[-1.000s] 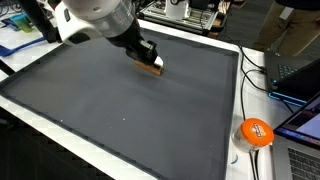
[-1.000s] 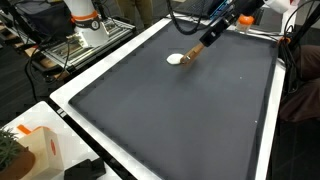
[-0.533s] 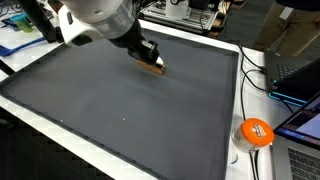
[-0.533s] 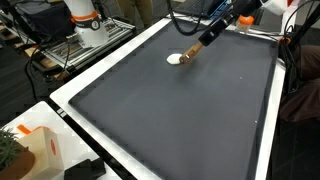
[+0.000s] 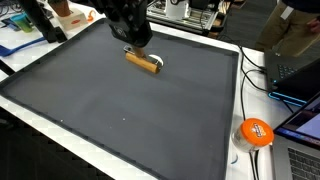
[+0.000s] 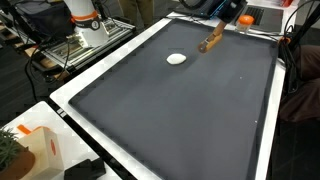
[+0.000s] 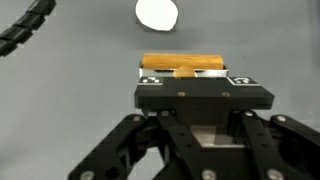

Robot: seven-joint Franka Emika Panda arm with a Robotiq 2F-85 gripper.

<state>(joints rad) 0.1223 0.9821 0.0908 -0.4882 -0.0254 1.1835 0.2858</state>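
Exterior view, claw: the claw [image 5: 139,50] comes down from the upper middle of the frame, closed narrow on a wooden stick [image 5: 143,62].
Exterior view, stick: it lies slantwise under the jaws, above the far part of the dark mat [image 5: 120,110]. A white disc [image 5: 157,57] peeks out just behind it.
Exterior view, surroundings: a clear jar with an orange lid [image 5: 255,131] sits off the mat at lower right.
Exterior view, claw: in the upper right of the frame the claw [image 6: 216,31] pinches the upper end of the wooden stick [image 6: 211,41].
Exterior view, stick: it is tilted and appears clear of the dark mat [image 6: 180,120], apart from the white disc [image 6: 177,59] to its left.
Wrist view, claw: the claw [image 7: 186,73] is clamped on the wooden stick [image 7: 180,65].
Wrist view, stick: a short tan bar, smooth and rounded, crosswise just beyond the jaw tips, its handle between them. The white disc [image 7: 157,12] is at the top edge.
Handling, judged: a firm, centred pinch and a level wrist should stop the stick pivoting.
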